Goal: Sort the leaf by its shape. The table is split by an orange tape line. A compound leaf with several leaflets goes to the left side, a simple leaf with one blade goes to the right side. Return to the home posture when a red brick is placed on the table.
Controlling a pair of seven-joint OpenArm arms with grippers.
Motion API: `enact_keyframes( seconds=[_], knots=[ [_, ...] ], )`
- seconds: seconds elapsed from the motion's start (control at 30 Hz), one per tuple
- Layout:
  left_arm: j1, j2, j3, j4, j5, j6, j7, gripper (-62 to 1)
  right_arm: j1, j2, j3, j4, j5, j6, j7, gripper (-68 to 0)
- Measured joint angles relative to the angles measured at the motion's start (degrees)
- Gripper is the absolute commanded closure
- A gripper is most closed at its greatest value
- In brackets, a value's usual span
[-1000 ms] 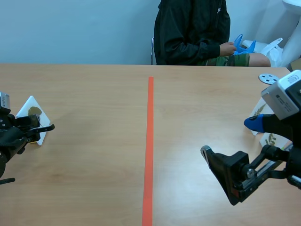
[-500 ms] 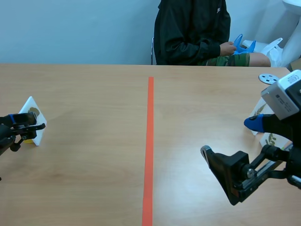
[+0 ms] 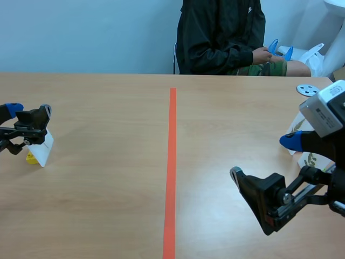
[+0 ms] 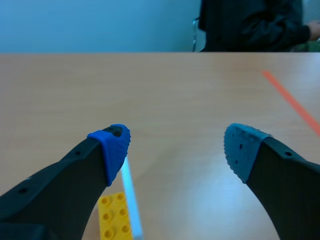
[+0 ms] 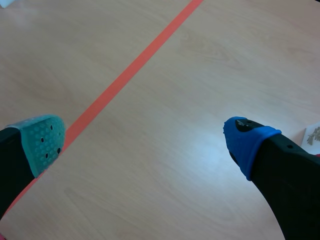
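Note:
A white leaf card (image 3: 43,150) stands on the table's left side, propped on a small yellow brick (image 3: 31,158). My left gripper (image 3: 27,114) hovers just above it, open, and hides the card's upper part. In the left wrist view the card (image 4: 131,199) shows edge-on below the left gripper (image 4: 177,150), beside the yellow brick (image 4: 114,217), with nothing between the fingers. My right gripper (image 3: 264,157) hangs open and empty low on the right side; under the same gripper (image 5: 145,142) lies bare table.
The orange tape line (image 3: 171,162) runs down the table's middle and also crosses the right wrist view (image 5: 125,75). Other white leaf cards (image 3: 311,159) lie behind the right arm. A white disc (image 3: 307,89) sits at the far right. A person (image 3: 221,38) sits across the table.
My left gripper has opened, let go of the leaf card and risen above it. The card now stands alone on its yellow brick. The right arm has not moved.

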Motion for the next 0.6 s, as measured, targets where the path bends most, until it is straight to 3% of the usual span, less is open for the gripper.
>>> enact_keyframes(
  seconds=[0.13,0.37,0.5,0.6],
  knots=[
    [4.8,-2.5,-0.7,9.0,0.0,-4.2,0.0,-51.7,0.0,0.0,0.0,0.0,0.0,0.0,0.0,-67.9],
    [16.8,-5.0,-2.0,25.9,1.1,-15.3,3.7,-57.3,0.0,0.0,0.0,0.0,0.0,-0.2,0.4,-67.9],
    [23.3,-5.0,-2.4,35.4,1.3,-15.5,10.5,-57.3,0.0,0.0,0.0,0.0,0.0,-0.2,0.4,-67.9],
    [27.6,-5.0,-2.5,41.5,1.4,-13.3,18.0,-57.3,0.0,0.0,0.0,0.0,0.0,-0.2,0.4,-67.9]
  ],
)
